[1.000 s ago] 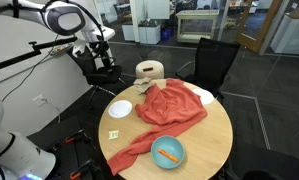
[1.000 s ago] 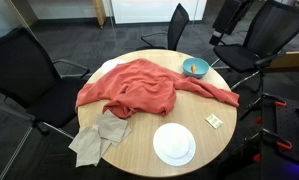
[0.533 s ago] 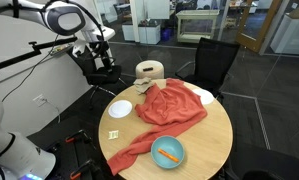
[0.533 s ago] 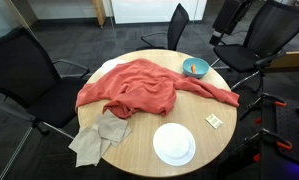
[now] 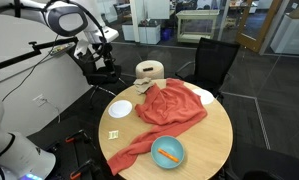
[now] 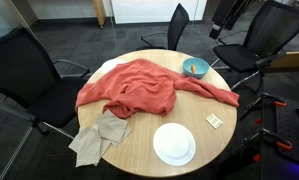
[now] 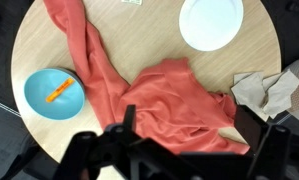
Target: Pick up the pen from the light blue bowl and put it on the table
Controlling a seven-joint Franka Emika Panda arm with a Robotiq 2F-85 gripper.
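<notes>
The light blue bowl [image 5: 169, 153] sits near the edge of the round wooden table [image 5: 215, 131], with the short orange pen [image 5: 170, 154] lying inside it. Bowl [image 6: 195, 68] and pen [image 6: 193, 69] show in both exterior views. In the wrist view the bowl [image 7: 54, 93] is at the left with the pen [image 7: 58, 91] in it. My gripper [image 7: 189, 125] is open and empty, high above the table over the red cloth. In an exterior view it [image 5: 101, 57] hangs well off the table, far from the bowl.
A large red cloth [image 5: 164, 110] covers the table's middle and reaches the bowl. A white plate [image 6: 174, 143], a beige rag [image 6: 99, 138] and a small card [image 6: 215, 121] lie on the table. Black chairs [image 6: 24, 70] stand around it.
</notes>
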